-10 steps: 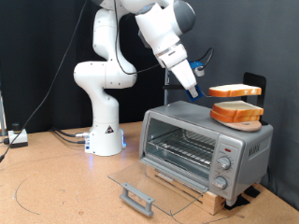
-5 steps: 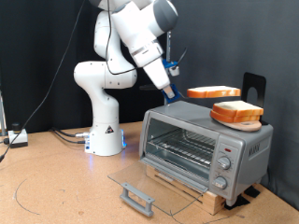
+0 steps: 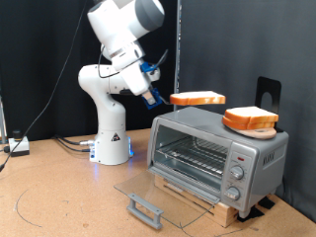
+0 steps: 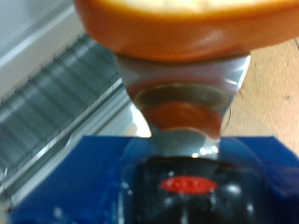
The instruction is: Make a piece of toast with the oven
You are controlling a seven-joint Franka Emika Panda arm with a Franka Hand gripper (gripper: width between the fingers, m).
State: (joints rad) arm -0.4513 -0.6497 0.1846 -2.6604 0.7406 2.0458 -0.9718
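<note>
Orange-crusted, the piece of toast (image 3: 197, 99) rests on a spatula clamped in our claw (image 3: 163, 100) above the oven (image 3: 217, 156), whose glass door lies open, so loading the rack remains undone.

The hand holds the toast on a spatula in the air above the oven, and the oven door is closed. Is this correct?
Not quite. The door is open: the exterior view shows it folded down flat in front of the oven, with the rack exposed. The rest is right: the hand holds the toast on a spatula in the air above the oven.
</note>
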